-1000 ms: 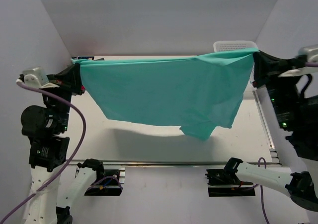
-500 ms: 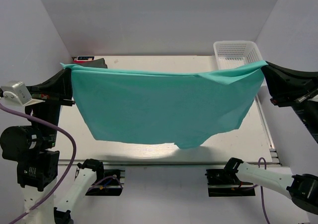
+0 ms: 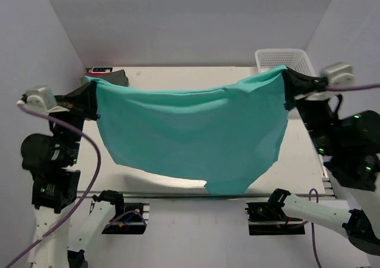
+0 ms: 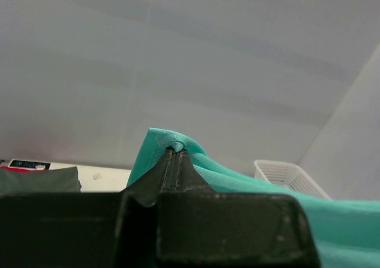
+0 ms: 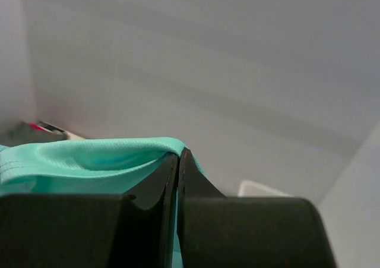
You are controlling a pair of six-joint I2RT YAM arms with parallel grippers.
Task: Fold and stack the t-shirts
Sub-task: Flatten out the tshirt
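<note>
Now | teal t-shirt (image 3: 190,137) hangs spread mid-frame, long axis left-right | left gripper (image 3: 92,97) clamped tight on its upper-left corner | right gripper (image 3: 289,85) clamped tight on its upper-right corner | neither arm nearer

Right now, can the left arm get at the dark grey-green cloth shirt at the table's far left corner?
Probably not yet: the dark grey-green cloth shirt lies close, but the jaws of the left arm are shut on the hanging teal cloth t-shirt.
</note>
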